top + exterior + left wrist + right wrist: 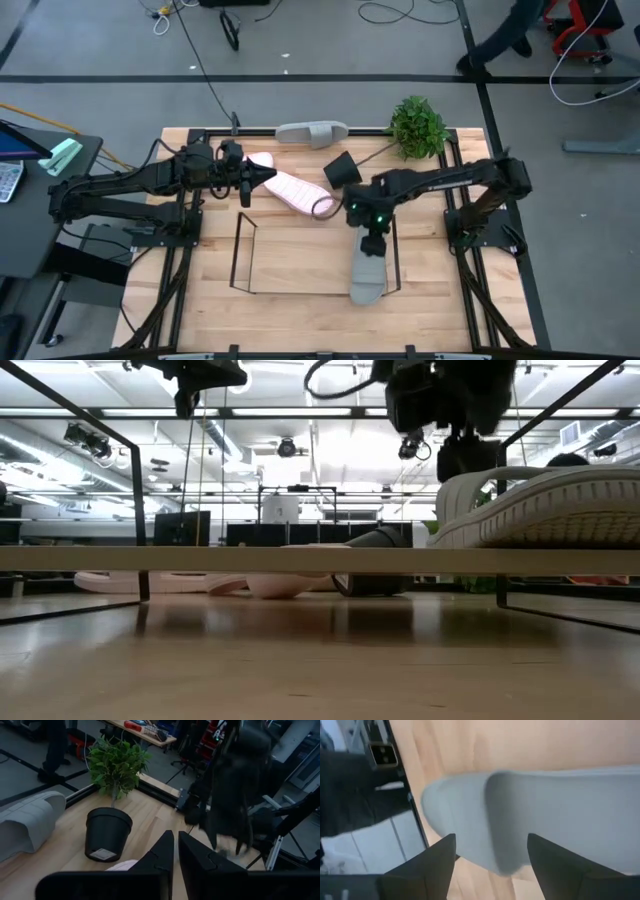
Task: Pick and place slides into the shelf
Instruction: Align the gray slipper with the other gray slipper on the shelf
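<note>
The surface (300, 310) carries the shelf (240, 255), a wire frame near its middle. One grey slide (368, 272) already lies in the shelf's right end, so the step in hand looks like the release of that slide. The right gripper (372, 240) hovers just over its heel end, fingers spread wide with nothing between them; the slide lies directly beneath, apart from the fingers. Next, that arm likely needs to lift clear and go for another slide. A pink slide (295, 188) lies behind the shelf, and the left gripper (262, 174), fingers closed, is held high above the table. The second grey slide (312, 132) rests at the far edge, beside the pot (340, 168).
</note>
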Controlling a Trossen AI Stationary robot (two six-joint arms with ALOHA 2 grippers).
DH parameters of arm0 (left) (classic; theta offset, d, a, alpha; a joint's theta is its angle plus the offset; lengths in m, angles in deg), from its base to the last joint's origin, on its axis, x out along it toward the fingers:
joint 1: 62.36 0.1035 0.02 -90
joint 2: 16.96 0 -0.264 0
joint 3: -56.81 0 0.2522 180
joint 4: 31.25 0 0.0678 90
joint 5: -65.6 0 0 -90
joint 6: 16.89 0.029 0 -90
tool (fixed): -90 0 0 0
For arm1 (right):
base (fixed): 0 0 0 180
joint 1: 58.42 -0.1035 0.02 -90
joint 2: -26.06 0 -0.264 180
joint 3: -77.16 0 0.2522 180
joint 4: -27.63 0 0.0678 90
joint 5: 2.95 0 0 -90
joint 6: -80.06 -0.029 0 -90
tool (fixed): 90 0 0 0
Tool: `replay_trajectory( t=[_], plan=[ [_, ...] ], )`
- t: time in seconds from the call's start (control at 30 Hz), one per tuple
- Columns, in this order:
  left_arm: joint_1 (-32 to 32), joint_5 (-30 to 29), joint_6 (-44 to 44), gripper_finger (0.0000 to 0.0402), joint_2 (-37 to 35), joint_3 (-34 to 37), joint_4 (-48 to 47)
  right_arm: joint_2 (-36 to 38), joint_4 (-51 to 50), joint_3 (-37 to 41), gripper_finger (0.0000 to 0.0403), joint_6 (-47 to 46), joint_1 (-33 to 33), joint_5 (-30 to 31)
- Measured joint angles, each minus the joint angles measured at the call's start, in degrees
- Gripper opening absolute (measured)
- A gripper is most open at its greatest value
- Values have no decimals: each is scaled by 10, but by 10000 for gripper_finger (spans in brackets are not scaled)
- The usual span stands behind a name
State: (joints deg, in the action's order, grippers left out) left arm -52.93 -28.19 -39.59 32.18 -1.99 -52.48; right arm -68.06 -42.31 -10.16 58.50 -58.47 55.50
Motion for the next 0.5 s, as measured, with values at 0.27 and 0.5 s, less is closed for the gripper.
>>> replay_trajectory(
  t=[0.27,0.5],
  plan=[
    [0,0,-2,24,0,0,-10,101,59,0,252,-44,59,92],
    [0,0,-2,34,0,0,-10,163,212,0,252,-48,112,207]
  ],
)
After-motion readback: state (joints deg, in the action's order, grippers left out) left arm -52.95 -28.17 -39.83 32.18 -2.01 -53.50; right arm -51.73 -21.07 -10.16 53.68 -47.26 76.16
